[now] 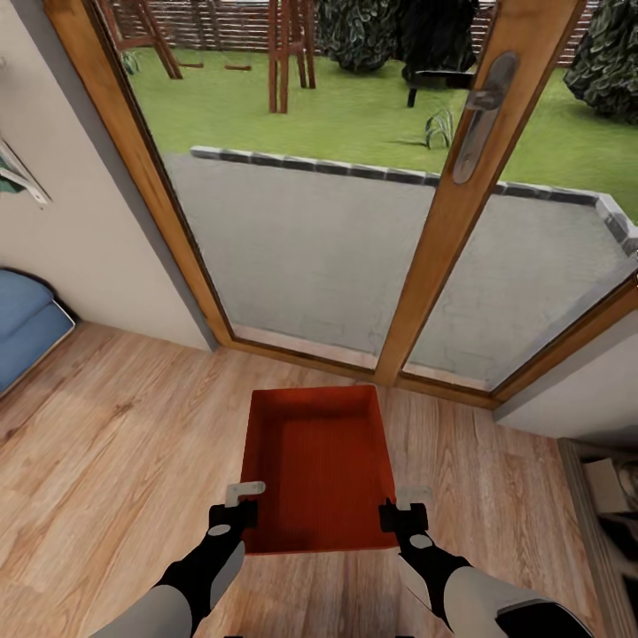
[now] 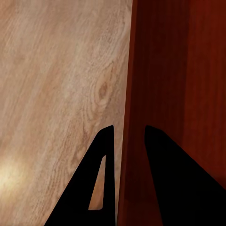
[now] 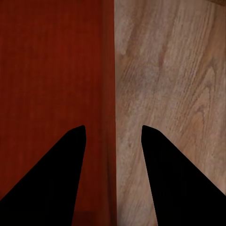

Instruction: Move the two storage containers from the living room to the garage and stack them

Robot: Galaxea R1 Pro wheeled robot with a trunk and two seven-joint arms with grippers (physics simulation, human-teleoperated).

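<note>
**Living room, by the glass doors, one box in both claws**

You are in the living room, standing on light wood-plank flooring (image 1: 115, 461) and facing the wood-framed glass doors (image 1: 443, 221). Beyond the glass lie a grey paved patio (image 1: 310, 239) and a green lawn (image 1: 354, 115). A cream wall (image 1: 80, 257) runs along your left, with the blue sofa (image 1: 27, 323) at its foot.

One orange-red storage box (image 1: 319, 470) sits straight ahead of you, between your two arms, its open top facing up and its far end near the door sill. Whether it rests on the planks or hangs just above them cannot be told.

Your left claw (image 1: 237, 507) straddles the box's left wall near the close corner: in the left wrist view one finger (image 2: 101, 183) is outside over the planks, the other inside. Your right claw (image 1: 403, 509) straddles the right wall the same way. Both claws look clamped on the walls.
</note>
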